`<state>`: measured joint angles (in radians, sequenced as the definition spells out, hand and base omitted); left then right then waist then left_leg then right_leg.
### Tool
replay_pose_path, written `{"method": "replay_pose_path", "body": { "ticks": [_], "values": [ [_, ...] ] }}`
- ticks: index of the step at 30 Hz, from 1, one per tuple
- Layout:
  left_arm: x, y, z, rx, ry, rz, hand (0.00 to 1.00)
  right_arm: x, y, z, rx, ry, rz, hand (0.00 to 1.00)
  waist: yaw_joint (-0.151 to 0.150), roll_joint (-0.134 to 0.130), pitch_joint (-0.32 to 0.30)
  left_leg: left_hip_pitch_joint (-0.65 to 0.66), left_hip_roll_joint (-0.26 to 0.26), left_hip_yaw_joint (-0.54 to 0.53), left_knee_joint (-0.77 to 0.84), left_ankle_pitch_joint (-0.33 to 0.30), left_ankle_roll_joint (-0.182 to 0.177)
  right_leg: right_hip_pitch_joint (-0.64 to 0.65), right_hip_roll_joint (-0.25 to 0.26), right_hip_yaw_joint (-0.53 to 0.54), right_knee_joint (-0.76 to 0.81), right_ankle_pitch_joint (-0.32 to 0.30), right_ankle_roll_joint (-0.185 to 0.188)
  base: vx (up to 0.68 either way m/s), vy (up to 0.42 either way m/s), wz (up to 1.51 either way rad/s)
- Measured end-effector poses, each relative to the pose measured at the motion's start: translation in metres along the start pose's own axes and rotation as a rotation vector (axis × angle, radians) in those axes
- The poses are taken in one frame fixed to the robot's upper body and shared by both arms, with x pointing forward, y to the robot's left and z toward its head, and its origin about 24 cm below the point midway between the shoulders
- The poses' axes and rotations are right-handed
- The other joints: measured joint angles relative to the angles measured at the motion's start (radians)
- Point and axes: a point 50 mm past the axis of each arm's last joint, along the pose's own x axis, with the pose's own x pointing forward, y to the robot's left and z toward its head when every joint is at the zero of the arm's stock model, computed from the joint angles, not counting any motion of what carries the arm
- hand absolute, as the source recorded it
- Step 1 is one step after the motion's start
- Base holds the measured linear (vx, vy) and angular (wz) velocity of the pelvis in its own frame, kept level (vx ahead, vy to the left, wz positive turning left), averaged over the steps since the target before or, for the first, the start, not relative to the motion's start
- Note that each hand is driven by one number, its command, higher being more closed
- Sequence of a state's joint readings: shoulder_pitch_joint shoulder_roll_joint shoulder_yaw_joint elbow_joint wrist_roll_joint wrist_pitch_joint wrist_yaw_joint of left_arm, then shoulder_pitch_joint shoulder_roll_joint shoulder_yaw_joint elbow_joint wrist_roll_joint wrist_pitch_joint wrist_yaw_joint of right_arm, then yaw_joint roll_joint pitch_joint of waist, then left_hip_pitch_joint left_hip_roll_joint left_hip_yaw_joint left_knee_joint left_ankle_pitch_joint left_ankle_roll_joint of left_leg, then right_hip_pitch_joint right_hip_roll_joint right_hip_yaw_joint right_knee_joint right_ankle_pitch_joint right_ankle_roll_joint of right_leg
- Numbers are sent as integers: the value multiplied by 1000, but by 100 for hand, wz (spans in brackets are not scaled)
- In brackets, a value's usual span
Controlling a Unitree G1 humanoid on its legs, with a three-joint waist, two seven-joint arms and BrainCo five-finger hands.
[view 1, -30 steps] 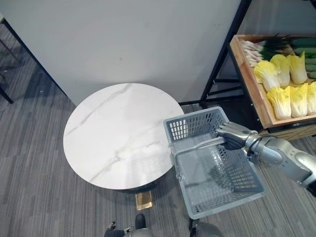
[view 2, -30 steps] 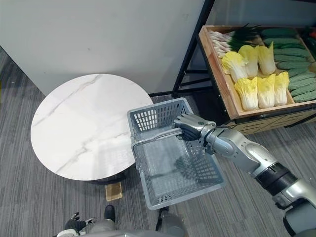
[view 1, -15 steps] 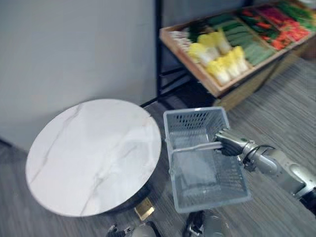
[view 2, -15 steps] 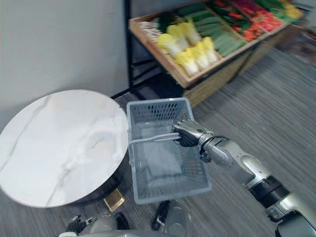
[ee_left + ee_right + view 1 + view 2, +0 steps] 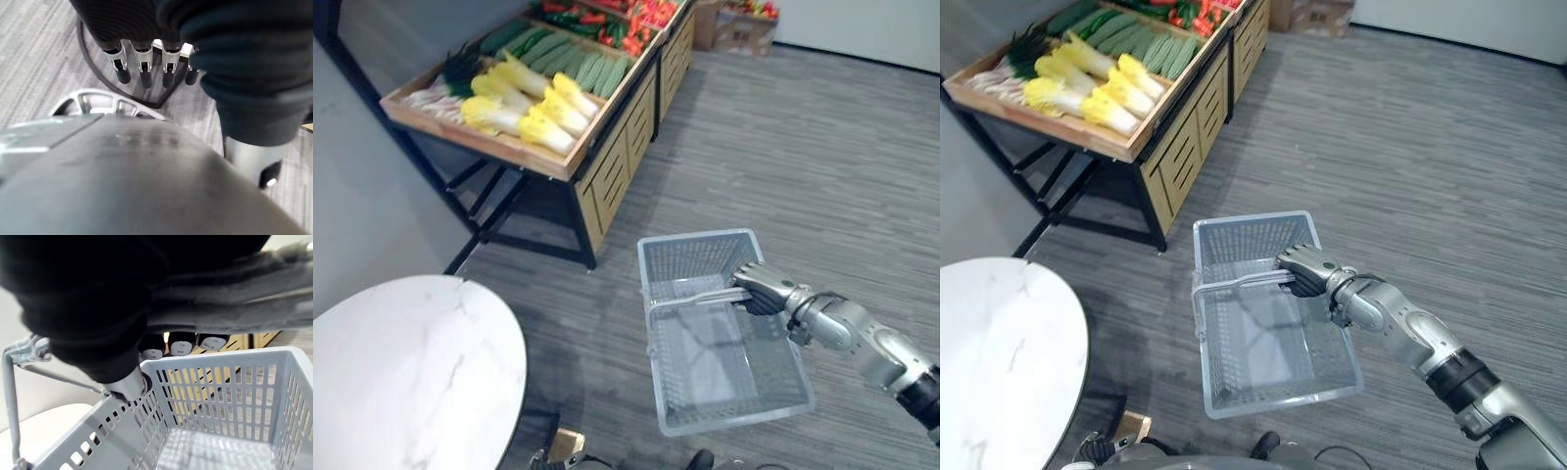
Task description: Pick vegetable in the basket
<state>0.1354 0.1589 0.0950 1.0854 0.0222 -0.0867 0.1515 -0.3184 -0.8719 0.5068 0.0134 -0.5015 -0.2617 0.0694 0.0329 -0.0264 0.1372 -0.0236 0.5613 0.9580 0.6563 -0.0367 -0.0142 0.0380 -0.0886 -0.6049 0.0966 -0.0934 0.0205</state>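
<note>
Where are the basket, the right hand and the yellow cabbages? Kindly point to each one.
basket (image 5: pixel 693 260): left eye view, on its far mesh wall.
right hand (image 5: pixel 762 291): left eye view, on the back of the hand, curled round the handle.
yellow cabbages (image 5: pixel 1107 111): right eye view, on one cabbage's leaves.

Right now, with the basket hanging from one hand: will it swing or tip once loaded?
Probably light: the basket is thin open mesh and looks empty. Likely to swing, since it hangs from a thin handle. The right hand grips near the handle's end, so added weight may tilt it.
</note>
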Motion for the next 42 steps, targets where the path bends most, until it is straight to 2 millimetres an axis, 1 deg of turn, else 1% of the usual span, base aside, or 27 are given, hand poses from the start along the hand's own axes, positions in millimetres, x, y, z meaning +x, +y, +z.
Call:
{"method": "replay_pose_path", "body": {
  "ticks": [1,2,4,7,8,9,10,11,16,20,23,24,25,26,27,28,29,30,31,32,33,35,37,38,40,41,42],
  "values": [
    [-1,1,0,-4,-14,3,0,0,-1,-1,-2,5,-5,100,3,-11,7,-74,-29,-193,51,-8,-22,1,-6,50,-10,3,-4,-55,-66,-79],
    [-1,0,1,-9,-24,6,0,0,-1,-2,-4,9,-5,100,3,-10,8,-104,-70,-306,59,-43,-33,-2,-15,76,-10,5,-8,-26,54,-105],
    [-5,-9,-5,-30,-20,-7,0,1,3,-3,8,14,-2,100,22,-1,10,-146,-244,-627,-36,-132,-69,-18,-27,183,-36,23,-17,1,125,-139],
    [-8,-13,-9,-39,-8,-11,0,1,5,-2,18,7,-7,100,23,22,9,-129,-344,-823,-292,-130,-68,-31,1,280,-69,53,-6,27,219,-119],
    [-9,-17,-12,-43,-1,-19,0,0,4,-4,11,12,-3,100,20,51,-1,-121,-365,-881,-394,-87,-80,-40,21,315,-76,68,16,70,255,-86],
    [-9,-17,-12,-42,0,-20,0,0,6,-4,17,15,-1,100,21,48,-3,-105,-365,-886,-412,-103,-105,-44,21,337,-82,74,25,113,226,-71],
    [-8,-12,-11,-26,-5,-13,0,0,9,-3,26,13,4,100,16,13,-1,-94,-392,-857,-448,-89,-91,-54,0,365,-101,98,62,111,205,-48],
    [-6,-7,-9,-18,-14,-5,0,-1,9,-4,30,17,2,100,6,-7,-1,-93,-427,-828,-470,-82,-80,-67,-33,385,-122,125,84,99,198,-34],
    [-6,-12,-3,-2,-29,-22,0,-16,18,-13,102,73,-10,100,7,1,3,-78,-505,-803,-513,-71,-62,-76,-106,415,-139,152,122,44,179,-6],
    [-5,-10,-2,-1,-33,-21,0,-20,37,-18,193,130,-5,100,18,-1,4,-76,-515,-766,-520,-83,-42,-112,-110,466,-127,157,130,-4,53,-33],
    [-5,-10,-2,-2,-36,-26,0,-38,55,-35,254,261,5,100,22,-2,4,-77,-517,-747,-515,-102,-24,-148,-114,483,-78,143,131,-14,31,-24],
    [-5,-9,-2,0,-35,-27,0,-49,62,-43,270,327,14,100,17,-5,7,-75,-521,-750,-509,-121,-23,-169,-123,483,-15,107,127,-6,47,1],
    [-5,-7,-3,3,-33,-24,0,-60,69,-50,282,392,23,100,7,-19,16,-59,-531,-754,-506,-137,-11,-188,-137,483,61,73,107,10,61,-1],
    [-5,-7,-4,5,-30,-23,0,-64,70,-54,287,418,23,100,3,-12,18,-50,-533,-756,-510,-142,-6,-195,-141,483,101,60,92,-12,52,-9],
    [-5,-7,-4,15,-31,-25,0,-70,73,-60,300,469,16,100,-5,-17,41,-17,-529,-758,-519,-149,1,-225,-147,482,217,48,69,-8,56,-12],
    [-5,-4,-3,31,-37,-24,0,-74,74,-64,319,509,-8,100,-14,-6,52,19,-529,-757,-534,-149,2,-271,-153,496,351,60,35,-15,48,-7],
    [-4,-2,-3,38,-39,-21,0,-76,75,-66,331,529,-26,100,-25,-16,61,35,-529,-759,-546,-148,3,-290,-153,505,404,76,8,36,55,1],
    [-3,0,4,43,-56,-17,0,-79,77,-68,352,562,-60,100,-44,-19,67,64,-529,-771,-576,-145,10,-331,-154,510,490,115,-50,58,26,7],
    [-1,1,10,43,-75,-14,0,-81,78,-69,364,581,-87,100,-55,-15,79,76,-520,-782,-585,-139,24,-374,-149,508,553,120,-72,132,-6,6],
    [2,0,27,37,-125,-11,0,-83,83,-71,395,610,-110,100,-62,-16,99,80,-502,-791,-580,-140,27,-398,-130,497,512,68,-20,128,-30,7],
    [3,1,36,35,-150,-7,0,-85,86,-71,407,624,-112,100,-62,-12,102,77,-496,-799,-581,-141,25,-400,-121,483,458,66,-17,184,-62,24],
    [6,1,76,17,-270,8,0,-94,95,-75,440,678,-114,100,-68,-19,107,68,-489,-833,-580,-154,15,-395,-115,460,200,99,28,165,-70,40],
    [4,-2,105,-7,-365,10,0,-99,101,-78,457,720,-106,100,-83,-32,114,76,-481,-864,-568,-179,-2,-385,-123,461,-12,135,74,364,-180,49],
    [2,-3,119,-15,-408,11,0,-106,106,-80,475,759,-105,100,-91,-26,122,89,-472,-892,-547,-211,-20,-384,-138,462,-80,137,80,445,-241,58],
    [0,-3,128,-26,-447,15,0,-119,116,-83,512,836,-112,100,-97,-35,117,133,-461,-929,-526,-272,-60,-371,-154,465,-73,133,83,461,-335,71],
    [-2,-4,128,-36,-460,15,0,-130,122,-82,527,880,-103,100,-114,-25,103,154,-429,-959,-507,-318,-90,-370,-142,479,-9,191,111,529,-433,75],
    [-3,-8,124,-46,-449,8,0,-137,123,-84,530,912,-111,100,-114,9,87,157,-392,-970,-502,-336,-96,-389,-118,466,50,196,120,588,-433,53]
  ]
}}
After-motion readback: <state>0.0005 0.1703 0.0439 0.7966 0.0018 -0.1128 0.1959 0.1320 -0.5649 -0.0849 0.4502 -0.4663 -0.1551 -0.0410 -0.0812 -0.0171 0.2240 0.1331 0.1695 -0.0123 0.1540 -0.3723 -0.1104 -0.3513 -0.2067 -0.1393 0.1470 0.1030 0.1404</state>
